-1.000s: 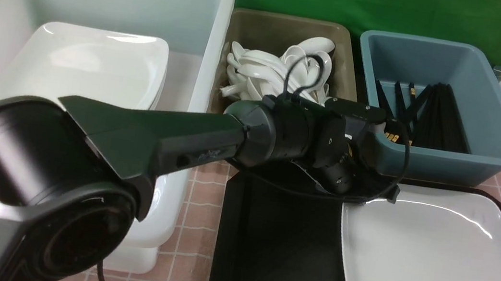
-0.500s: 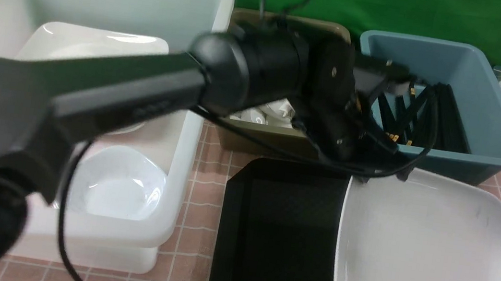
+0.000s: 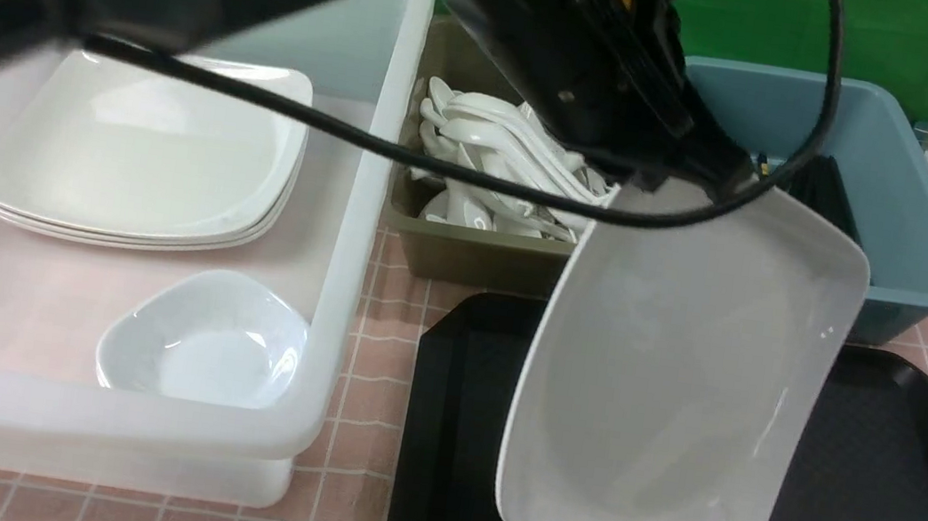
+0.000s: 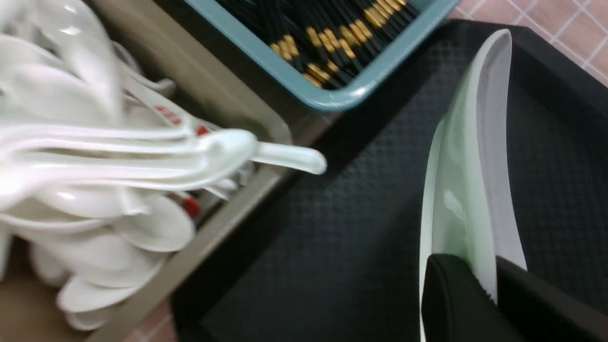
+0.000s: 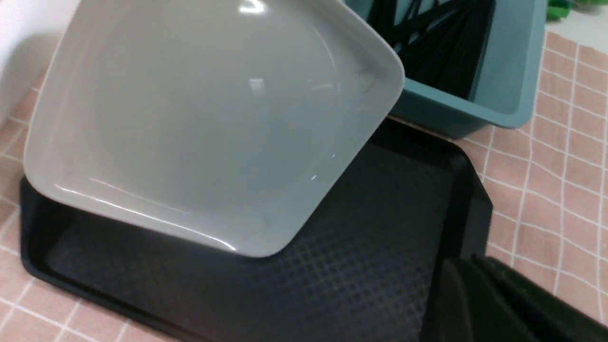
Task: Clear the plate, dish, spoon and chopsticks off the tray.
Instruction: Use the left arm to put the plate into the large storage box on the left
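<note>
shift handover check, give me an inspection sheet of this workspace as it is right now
surface: pink checked cloth with the black tray on it; the tray's visible floor is bare
job's things: plate tilted above the tray; dish in the white tub
clutter: plate stack in the tub; spoons in the brown bin; chopsticks in the blue bin
grippers: left gripper clamps the plate's rim; right gripper near the tray's edge, shut
cables: black cable crosses in front of the tub
surroundings: green backdrop

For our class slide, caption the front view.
Left claw holds the plate tilted above the tray, beside the white tub.
</note>
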